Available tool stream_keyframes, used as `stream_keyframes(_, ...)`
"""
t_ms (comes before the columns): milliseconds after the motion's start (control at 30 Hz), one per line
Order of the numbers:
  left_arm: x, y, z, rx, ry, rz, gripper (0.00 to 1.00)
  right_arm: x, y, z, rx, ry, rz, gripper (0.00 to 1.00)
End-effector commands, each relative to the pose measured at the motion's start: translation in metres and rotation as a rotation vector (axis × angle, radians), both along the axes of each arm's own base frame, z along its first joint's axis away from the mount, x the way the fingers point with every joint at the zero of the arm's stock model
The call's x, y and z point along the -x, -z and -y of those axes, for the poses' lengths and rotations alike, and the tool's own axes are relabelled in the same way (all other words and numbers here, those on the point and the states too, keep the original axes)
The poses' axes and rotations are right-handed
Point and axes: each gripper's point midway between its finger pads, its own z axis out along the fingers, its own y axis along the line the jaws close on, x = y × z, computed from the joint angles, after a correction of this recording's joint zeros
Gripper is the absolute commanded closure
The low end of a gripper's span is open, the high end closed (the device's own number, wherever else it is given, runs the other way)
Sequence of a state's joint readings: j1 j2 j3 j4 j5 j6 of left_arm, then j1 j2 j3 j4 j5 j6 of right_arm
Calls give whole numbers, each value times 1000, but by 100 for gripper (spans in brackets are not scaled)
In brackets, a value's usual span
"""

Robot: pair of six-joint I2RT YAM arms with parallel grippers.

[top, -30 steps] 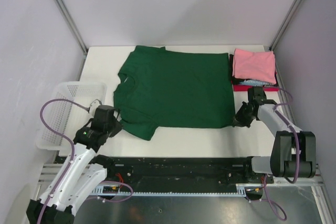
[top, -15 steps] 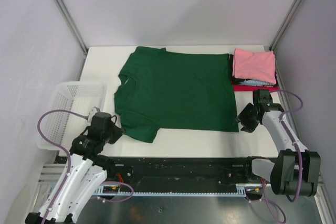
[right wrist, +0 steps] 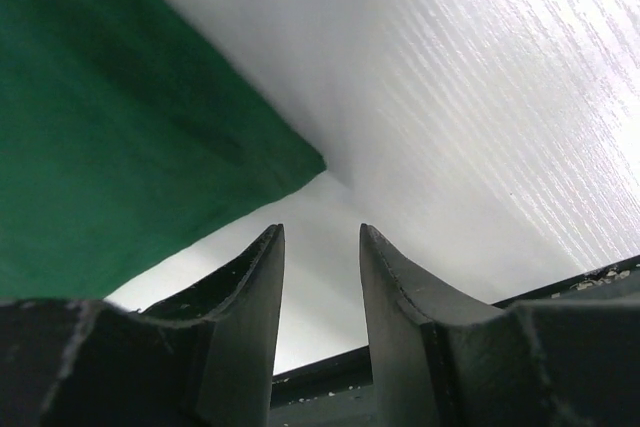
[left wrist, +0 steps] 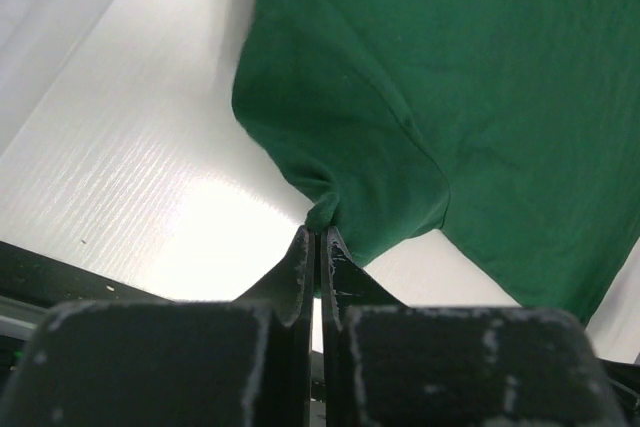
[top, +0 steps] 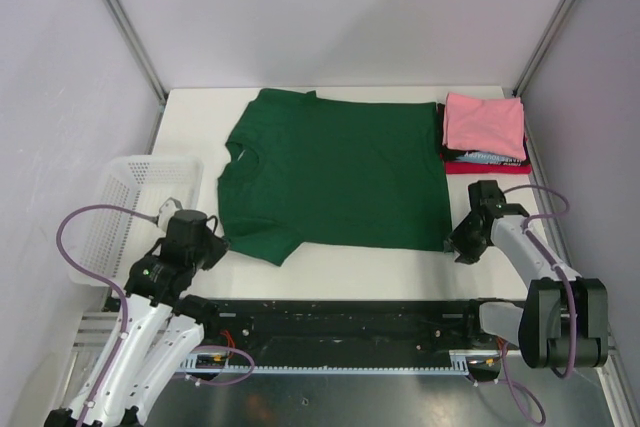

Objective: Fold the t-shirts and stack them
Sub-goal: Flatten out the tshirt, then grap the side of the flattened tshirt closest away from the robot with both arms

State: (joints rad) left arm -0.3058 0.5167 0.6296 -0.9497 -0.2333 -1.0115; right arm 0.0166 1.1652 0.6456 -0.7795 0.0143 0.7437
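Green t-shirt (top: 335,172) lies flat on table (top: 400,267). Left claw (left wrist: 320,237) clamped on sleeve edge; right claw (right wrist: 320,237) apart, empty, just short of hem corner. Risk: it closes short and misses cloth; thin sleeve pinch slips.

T-shirts counted: four in all. One green t-shirt (top: 335,172) was unfolded. Three were folded: one pink t-shirt (top: 484,124), one black t-shirt (top: 485,157), one red t-shirt (top: 500,168). They made one stack. There was one white mesh basket (top: 120,197) and one table (top: 400,267). Arms: two, with one gripper each, left gripper (top: 222,244) and right gripper (top: 462,245). Each had two fingers, four total.
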Motion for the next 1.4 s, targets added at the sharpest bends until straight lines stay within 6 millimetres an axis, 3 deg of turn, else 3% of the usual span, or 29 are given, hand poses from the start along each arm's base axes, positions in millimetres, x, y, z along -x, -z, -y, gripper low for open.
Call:
stream_keyframes(0, -2, -12, -6, -36, -4, 33, 100, -9, 10, 8, 35, 74, 25, 60)
stream_keyframes(200, 2, -12, -7, -38, 1, 30, 100, -12, 15, 8, 33, 96, 33, 61)
stream_keyframes(500, 5, -11, -8, -34, -5, 29, 100, -17, 0, 13, 49, 136, 121, 61)
stream_keyframes(933, 5, -7, -8, -39, -4, 14, 100, -14, 29, 9, 59, 113, 42, 61)
stream_keyframes(1167, 5, -11, -10, -46, -10, 24, 100, -15, 29, 15, 98, 110, 53, 66)
stream_keyframes(1233, 6, -13, -12, -52, -16, 25, 100, -14, 28, 16, 107, 105, 55, 71)
stream_keyframes(1300, 7, -14, -13, -52, -23, 27, 100, -13, 26, 16, 108, 101, 55, 87)
stream_keyframes(1367, 10, -15, -16, -53, -37, 28, 100, -10, 24, 16, 105, 99, 53, 97)
